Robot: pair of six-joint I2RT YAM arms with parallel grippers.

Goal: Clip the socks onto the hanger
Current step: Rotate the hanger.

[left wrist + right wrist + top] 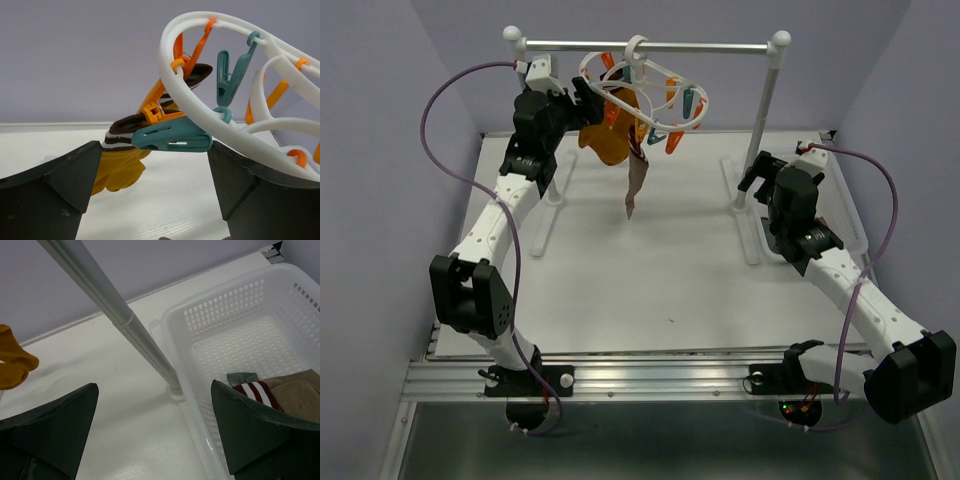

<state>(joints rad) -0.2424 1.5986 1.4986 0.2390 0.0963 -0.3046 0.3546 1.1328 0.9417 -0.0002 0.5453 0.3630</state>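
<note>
Left gripper [588,98] is raised at the far left, against the left side of the hanger [186,97], with jaws wide apart and nothing gripped. In the left wrist view a teal clip [172,140] lies across the gap between the fingers, close in front but not pinched. The hanger hangs by its hook from the rail [700,45]. The mustard sock [610,140] hangs from the hanger's left side. Its dark, white-striped cuff sits at an orange clip [152,111] that appears to bite it, though the ring partly hides the bite point. The brown sock [636,185] hangs just right of it and reaches lower; which clip holds it cannot be made out. Right gripper [154,390] is raised on the right, near the right post [767,120], also fully open and empty, and points nearly level, with the basket [225,315] below and to the right in its view. The basket holds a tan sock [295,395], a red-and-white striped cuff [257,392] and a grey piece [242,377]. The count is uncertain, since part of the basket is out of frame. Judgement: two socks are up and at least two are left, with most clips seemingly free, so the task is partly done. The next sock must come from the basket, and the right arm is placed for that.
</note>
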